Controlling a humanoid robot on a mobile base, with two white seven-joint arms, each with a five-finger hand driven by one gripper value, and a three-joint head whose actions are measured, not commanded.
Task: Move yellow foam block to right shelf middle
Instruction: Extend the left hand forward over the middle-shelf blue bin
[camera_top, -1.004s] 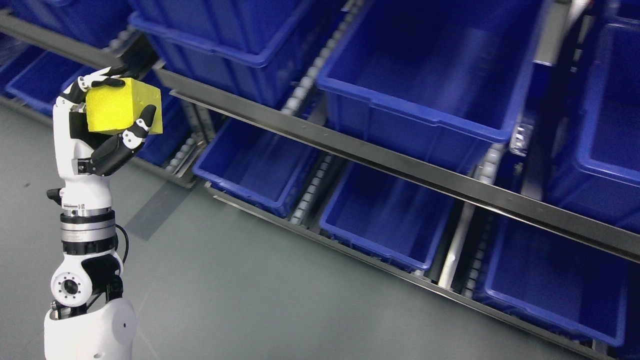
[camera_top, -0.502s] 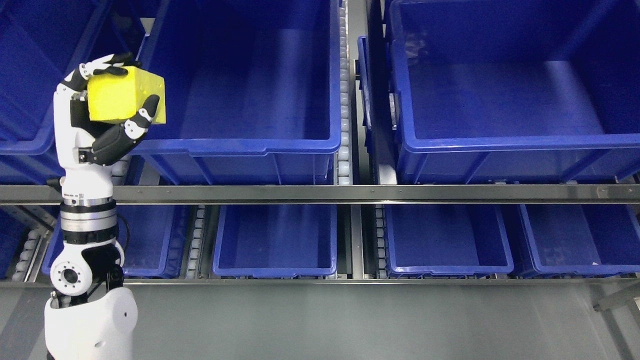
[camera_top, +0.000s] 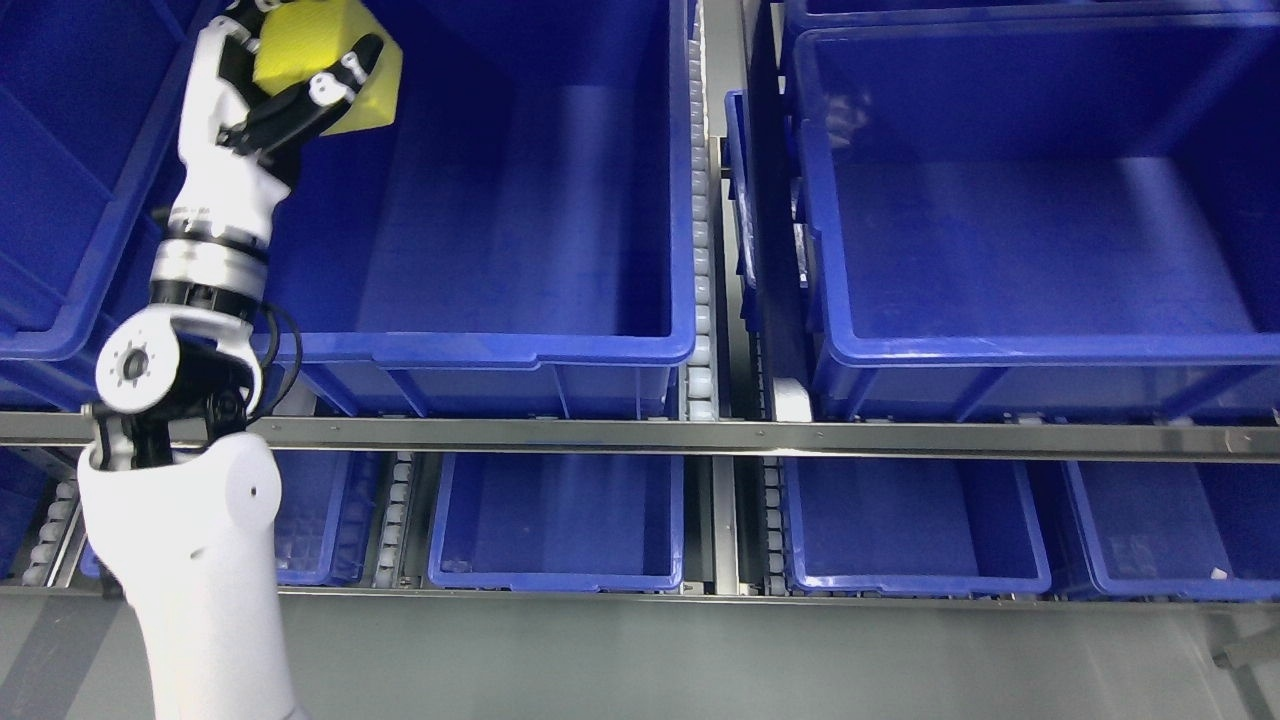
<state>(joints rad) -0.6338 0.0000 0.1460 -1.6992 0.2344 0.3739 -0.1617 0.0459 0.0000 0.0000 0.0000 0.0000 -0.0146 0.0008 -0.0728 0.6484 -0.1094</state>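
The left hand is raised near the top left of the head view, its white forearm rising from the lower left edge past a silver wrist ring, and its fingers are wrapped tightly around the yellow foam block, with the black-and-white thumb lying across the block's front face and other fingertips just showing at its top edge, partly cut off by the frame. The block sits in the palm, tilted, and hangs over the upper left corner of a large blue bin; whether it touches the bin's wall cannot be told. To the right of the fingers, past a strip of white rollers, stands a second large blue bin on the same level, well apart from the held block. Below the fingers and the wrist, a grey metal rail runs across the whole view, passing behind the arm's elbow joint. Further below the fingers, under that rail, sits a row of smaller blue bins, side by side, and beneath them lies the grey floor. The right hand does not show
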